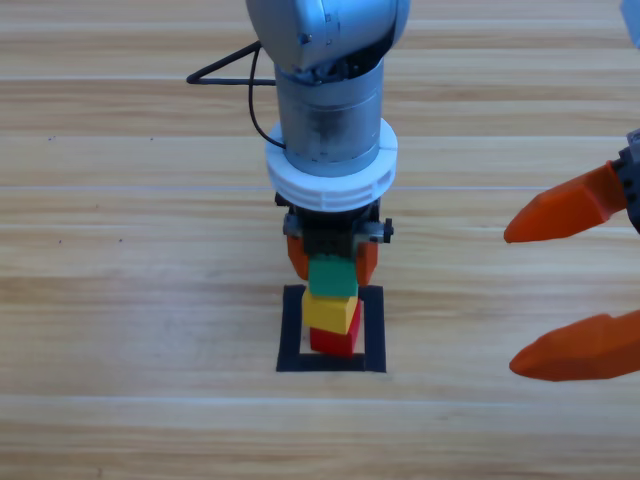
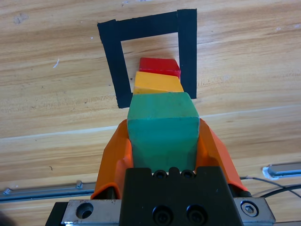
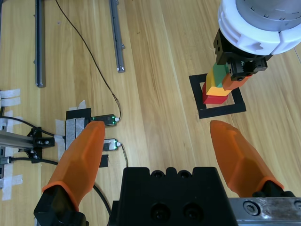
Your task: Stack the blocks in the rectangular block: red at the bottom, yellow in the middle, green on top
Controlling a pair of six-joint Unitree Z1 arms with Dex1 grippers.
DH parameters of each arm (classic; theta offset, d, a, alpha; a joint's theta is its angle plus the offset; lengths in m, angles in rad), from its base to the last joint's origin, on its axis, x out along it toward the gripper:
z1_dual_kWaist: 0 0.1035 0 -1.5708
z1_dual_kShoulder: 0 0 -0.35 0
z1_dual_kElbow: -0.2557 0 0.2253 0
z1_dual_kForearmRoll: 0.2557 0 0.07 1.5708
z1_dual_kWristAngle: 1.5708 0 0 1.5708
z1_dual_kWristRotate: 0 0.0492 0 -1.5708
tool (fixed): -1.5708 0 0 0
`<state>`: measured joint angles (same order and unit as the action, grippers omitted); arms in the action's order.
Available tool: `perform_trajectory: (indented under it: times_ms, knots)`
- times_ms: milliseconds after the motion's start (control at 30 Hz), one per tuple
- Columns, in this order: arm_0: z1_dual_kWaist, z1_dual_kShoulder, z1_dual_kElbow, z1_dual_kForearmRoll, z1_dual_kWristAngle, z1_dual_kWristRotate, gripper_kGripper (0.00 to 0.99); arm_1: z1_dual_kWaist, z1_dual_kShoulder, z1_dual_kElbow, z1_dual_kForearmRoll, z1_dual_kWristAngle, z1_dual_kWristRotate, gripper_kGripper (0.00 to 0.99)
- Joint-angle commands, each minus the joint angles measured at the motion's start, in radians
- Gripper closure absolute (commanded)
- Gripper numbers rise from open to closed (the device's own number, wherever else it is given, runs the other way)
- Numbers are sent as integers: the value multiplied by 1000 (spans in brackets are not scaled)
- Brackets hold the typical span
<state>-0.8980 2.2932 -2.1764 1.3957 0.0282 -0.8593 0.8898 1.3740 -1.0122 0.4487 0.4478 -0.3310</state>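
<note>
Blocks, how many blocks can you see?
3, all in one stack inside the black tape rectangle: the red cube at the bottom, the yellow cube on it, the green cube on top, held by the left tool.

Light wooden plank bench (image 1: 120,300), grain running left-right in high view. Thin black cable (image 3: 89,52) lies across bench, ending nr small black module w/ green LED (image 3: 104,119), fixed w/ black and white tape strips (image 3: 70,125). Grey metal rails (image 3: 116,35) lie flat nearby.

Three stacked blocks (image 1: 333,308) stand inside the rectangular block (image 1: 292,335), toward its right side.
</note>
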Motion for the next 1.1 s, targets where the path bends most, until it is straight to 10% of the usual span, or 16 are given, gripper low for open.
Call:
perform_trajectory:
  times_ms: [33, 1100]
  knots:
    - [-25, 51, 12, -9, -4, -7, 949, -15, 22, -2, 24, 6, 4, 8]
    - [-15, 55, 53, -29, -2, 0, 947, -15, 37, -6, 24, 6, 9, 8]
